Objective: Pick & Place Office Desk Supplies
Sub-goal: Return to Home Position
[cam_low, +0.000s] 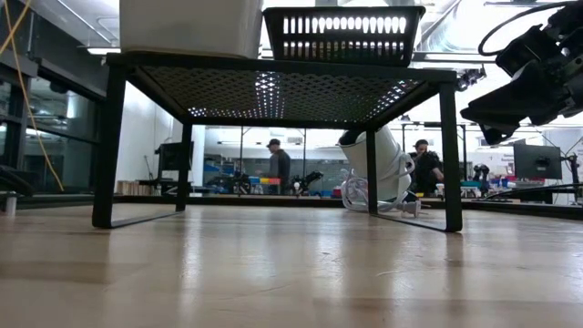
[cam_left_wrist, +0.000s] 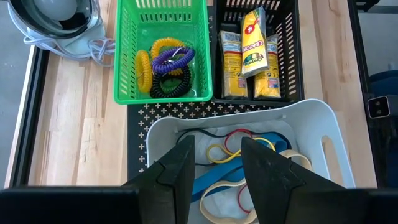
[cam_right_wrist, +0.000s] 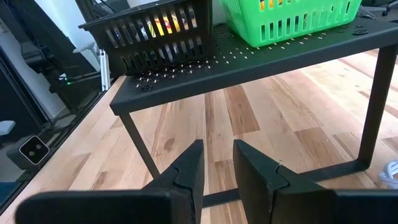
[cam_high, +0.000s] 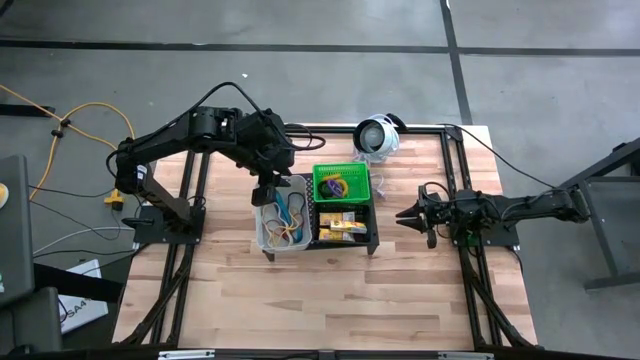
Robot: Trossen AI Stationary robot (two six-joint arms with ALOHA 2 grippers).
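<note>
Left gripper (cam_left_wrist: 216, 146), empty and part-open, hangs over the white bin (cam_left_wrist: 298, 112); a low retreat could snag its rim. Right gripper (cam_right_wrist: 217, 149), narrowly parted and empty, waits beside the stand (cam_right_wrist: 249, 68).

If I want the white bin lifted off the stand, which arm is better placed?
Left. The left gripper hangs open directly above the white bin. The right gripper sits low beside the other end of the stand, with the black bin between it and the white one.
</note>
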